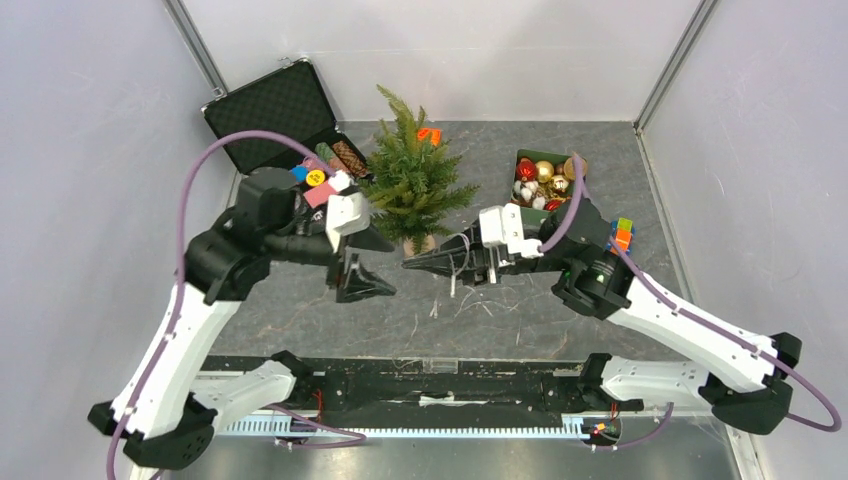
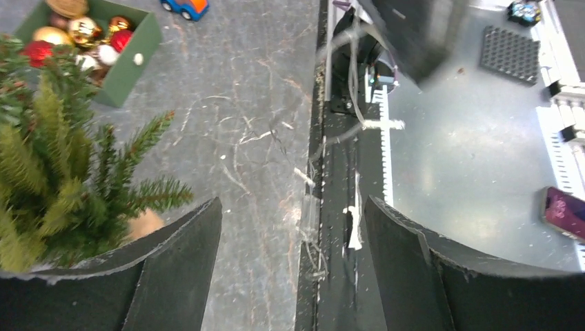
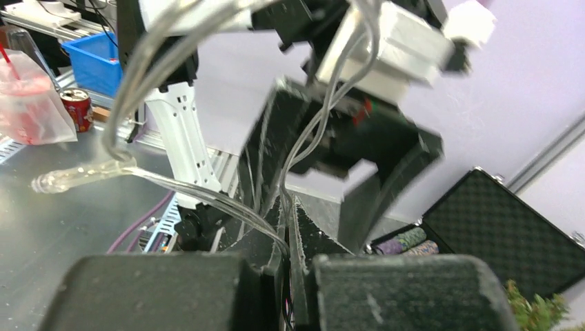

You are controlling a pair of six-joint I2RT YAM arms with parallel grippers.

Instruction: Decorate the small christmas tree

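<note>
We see the tree (image 1: 410, 180) at the back middle of the worktop (image 1: 300, 320), just behind both claws: the left claw (image 1: 368, 262) spread wide, the right claw (image 1: 415, 264) pressed together on a clear strand (image 3: 76, 176), tips facing. The left wrist and top external views show the stump (image 2: 141, 222) beside the left claw; only the right wrist view shows the strand entering the claw. Bare worktop runs to the near edge, a case (image 1: 280, 110) back left, a box (image 1: 540, 180) of baubles back right.

Left pincer (image 1: 385, 268) spread wide, right pincer (image 1: 410, 264) closed.
</note>
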